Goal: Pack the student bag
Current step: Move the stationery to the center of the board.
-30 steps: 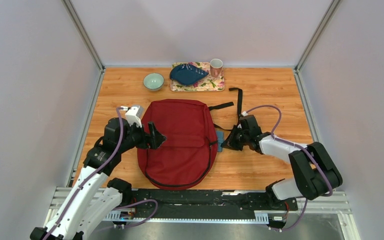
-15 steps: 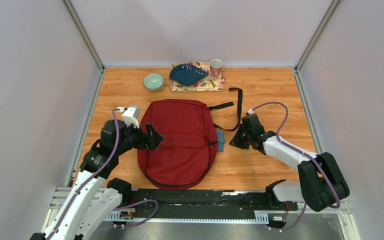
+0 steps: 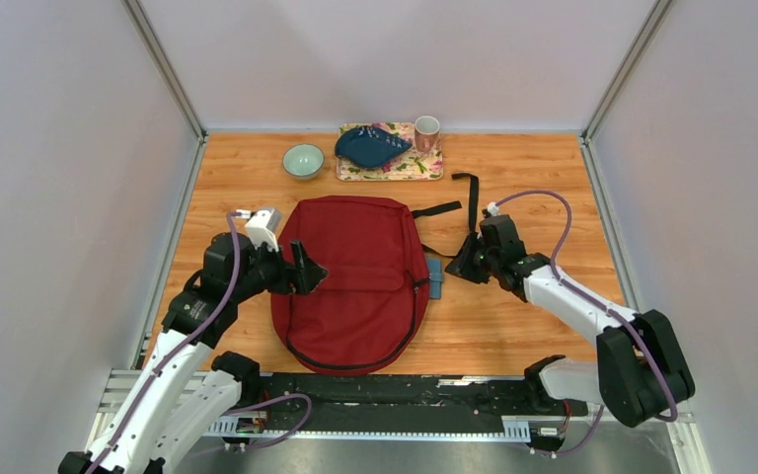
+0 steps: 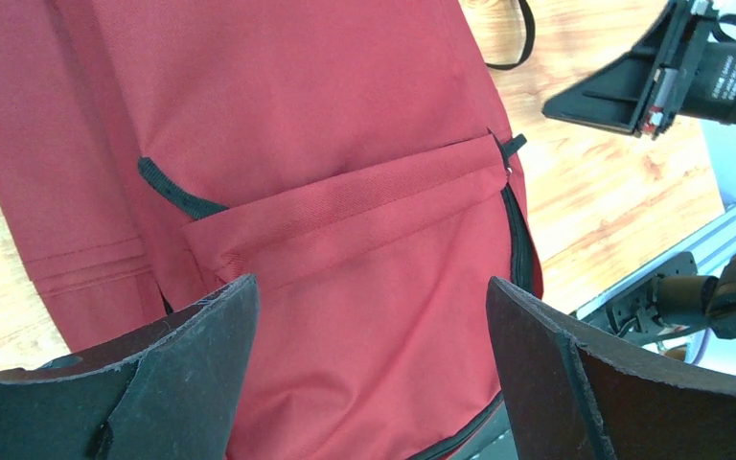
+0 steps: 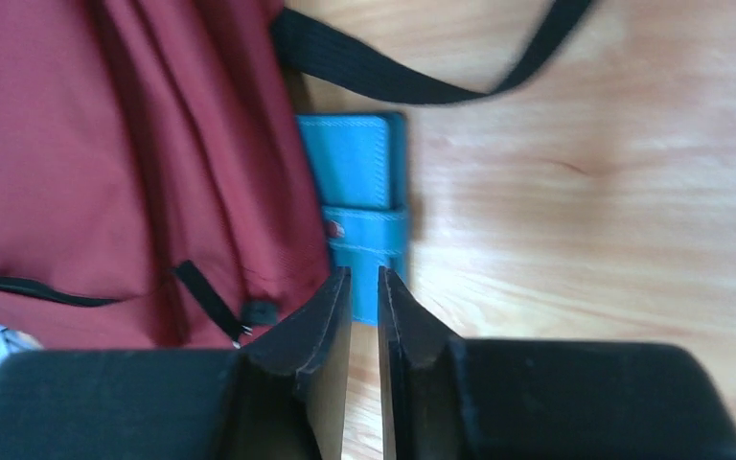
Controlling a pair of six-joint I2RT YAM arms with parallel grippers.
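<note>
The student bag [image 3: 355, 281], a dark red backpack with black zipper trim, lies flat mid-table. My left gripper [image 3: 308, 269] is open and empty, hovering over the bag's left side; in the left wrist view the front pocket [image 4: 345, 206] fills the space between its fingers [image 4: 372, 297]. A small blue wallet [image 3: 434, 276] lies on the wood against the bag's right edge. My right gripper [image 3: 454, 269] is just right of the wallet, above the table. In the right wrist view its jaws [image 5: 364, 273] are almost together with nothing between them, pointing at the wallet [image 5: 359, 182].
A black strap [image 3: 471, 202] loops on the wood behind my right gripper. At the back stand a pale green bowl [image 3: 303, 160] and a floral tray [image 3: 424, 170] with a dark blue cap [image 3: 370, 146] and a cup [image 3: 426, 130].
My right gripper has drawn back from the wallet, right and away from the bag. The wallet stays on the table. My left gripper has barely shifted.
</note>
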